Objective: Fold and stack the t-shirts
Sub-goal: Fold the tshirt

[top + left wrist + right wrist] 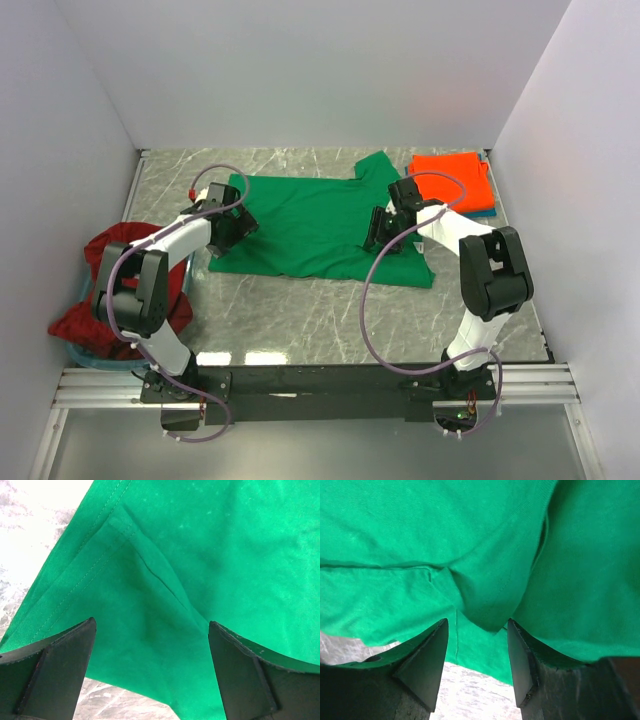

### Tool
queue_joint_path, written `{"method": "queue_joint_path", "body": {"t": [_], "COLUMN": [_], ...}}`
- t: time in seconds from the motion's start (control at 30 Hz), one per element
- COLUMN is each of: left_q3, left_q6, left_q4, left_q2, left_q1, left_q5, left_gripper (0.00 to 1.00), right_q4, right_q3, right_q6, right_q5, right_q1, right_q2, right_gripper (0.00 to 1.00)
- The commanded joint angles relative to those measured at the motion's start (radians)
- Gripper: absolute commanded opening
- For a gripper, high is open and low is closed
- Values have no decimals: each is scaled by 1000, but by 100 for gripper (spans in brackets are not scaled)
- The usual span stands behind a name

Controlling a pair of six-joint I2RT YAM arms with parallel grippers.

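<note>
1. Position: green t-shirt (320, 225) is laid flat on the marbled table (300, 320), its long axis running left to right between the arms.
2. Left gripper (232, 225) is placed at its left edge and right gripper (385, 235) on its right part, so each end is nearest its own arm.
3. Both jaw pairs are spread, each straddling a cloth ridge; nothing is pinched.
4. Cloth is judged soft, matte and limp, with stitched hems. A folded orange-red t-shirt (450, 178) is seen beyond its right sleeve.

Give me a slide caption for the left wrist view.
Open left gripper over a hemmed fold of the green t-shirt on the table.
</note>
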Motion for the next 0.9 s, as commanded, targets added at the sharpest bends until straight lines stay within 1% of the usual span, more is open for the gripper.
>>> {"method": "queue_joint_path", "body": {"t": [0.0, 0.33, 0.4, 0.43, 0.57, 0.67, 0.87], "left_q3": [-11, -19, -19, -17, -18, -20, -9], "left_q6": [-3, -9, -6, -8, -9, -8, -5], "left_q4": [18, 7, 1, -2, -5, -2, -11], "left_q2": [6, -3, -5, -8, -16, -17, -8], "left_q1": [0, 0, 0, 0, 0, 0, 1], "left_q5": [-23, -41, -44, -49, -55, -52, -57], "left_gripper": [99, 99, 99, 99, 99, 99, 99], "right_q4": [61, 130, 150, 151, 136, 134, 117], "right_q3": [-14, 23, 29, 34, 29, 29, 84], "right_q6": [20, 49, 63, 72, 80, 75, 61], "right_q5": [-17, -70, -98, -97, -49, -28, -3], "right_q1": [7, 8, 7, 8, 11, 13, 11], "right_q2": [18, 59, 71, 79, 73, 58, 68], "right_gripper": [57, 57, 51, 40, 8, 0, 0]}}
